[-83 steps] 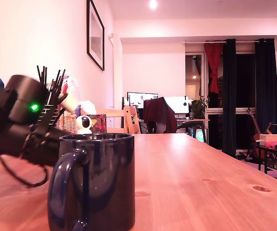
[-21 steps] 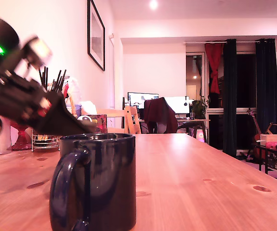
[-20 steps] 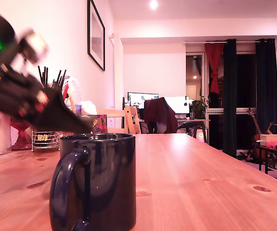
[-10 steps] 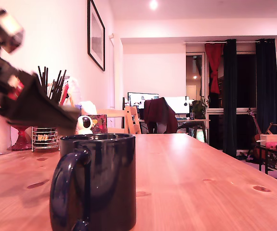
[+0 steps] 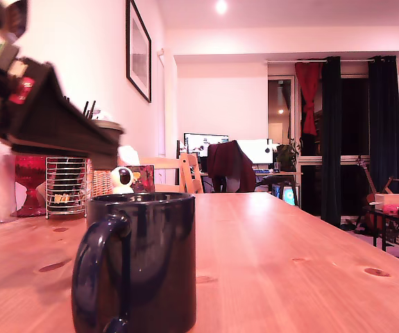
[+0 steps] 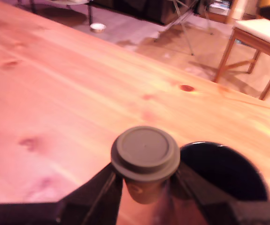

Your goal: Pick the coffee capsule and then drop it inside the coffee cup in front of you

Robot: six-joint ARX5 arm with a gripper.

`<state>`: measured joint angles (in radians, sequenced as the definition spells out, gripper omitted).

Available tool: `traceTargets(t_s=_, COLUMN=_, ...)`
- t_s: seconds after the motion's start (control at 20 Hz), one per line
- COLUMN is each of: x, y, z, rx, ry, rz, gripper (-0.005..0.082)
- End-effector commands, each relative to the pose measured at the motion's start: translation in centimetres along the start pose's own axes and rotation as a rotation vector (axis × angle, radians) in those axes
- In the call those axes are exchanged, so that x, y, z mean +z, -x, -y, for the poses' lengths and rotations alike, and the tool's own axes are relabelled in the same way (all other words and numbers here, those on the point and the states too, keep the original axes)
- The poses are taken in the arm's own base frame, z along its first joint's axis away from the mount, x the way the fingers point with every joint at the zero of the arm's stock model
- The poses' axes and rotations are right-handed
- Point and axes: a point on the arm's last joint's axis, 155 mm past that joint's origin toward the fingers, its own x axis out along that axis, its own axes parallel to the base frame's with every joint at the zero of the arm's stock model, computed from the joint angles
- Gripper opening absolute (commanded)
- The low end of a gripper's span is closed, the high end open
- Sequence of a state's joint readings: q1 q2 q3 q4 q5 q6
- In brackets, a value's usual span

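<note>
Above the desk [image 5: 289,257], near the exterior view's left edge, the claw [image 6: 144,180] is seen raised, with the coffee capsule [image 6: 145,159] clamped between its two dark fingers [image 6: 102,187]. In the wrist view the capsule's flat round rim faces the camera and its narrower body is pinched from both sides just under that rim. The picking part of the task can therefore be judged done. The dropping part is not yet done: the coffee cup [image 6: 224,171] stands upright on the desk, and in the wrist view its dark opening lies just beside the capsule, not under it. In the exterior view the cup [image 5: 140,263] is in the foreground with its handle toward the camera, and the claw's tip [image 5: 109,135] hangs higher than the rim and a little toward the exterior view's left of it. What remains, by this judgement, is a short carry over the opening and a release.

Several things cannot be settled. The inside of the cup is only a dark hollow, so its contents cannot be told. The capsule looks grey-brown here, not blue, under the warm pink light, and no white mark can be made out. In the exterior view the arm is blurred and cut off by the frame, and only the capsule's rim shows. The depth gap between capsule and cup cannot be read from either view.
</note>
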<state>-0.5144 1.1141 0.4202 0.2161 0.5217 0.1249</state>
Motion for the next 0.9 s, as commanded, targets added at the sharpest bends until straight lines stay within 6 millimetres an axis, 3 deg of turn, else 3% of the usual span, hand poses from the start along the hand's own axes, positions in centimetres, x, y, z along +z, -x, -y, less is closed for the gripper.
traceTargets(t_s=0.0, x=-0.9, y=-0.2, z=0.6, rx=-0.001, ry=0.017, rz=-0.018, gripper=0.0137)
traceTargets(t_s=0.55, x=-1.8, y=-1.5, z=4.8, rx=-0.062, ry=0.045, rz=-0.071, gripper=0.0137)
traceTargets(t_s=0.85, x=-2.4, y=-1.4, z=5.0, rx=-0.067, ry=0.058, rz=-0.113, gripper=0.0138)
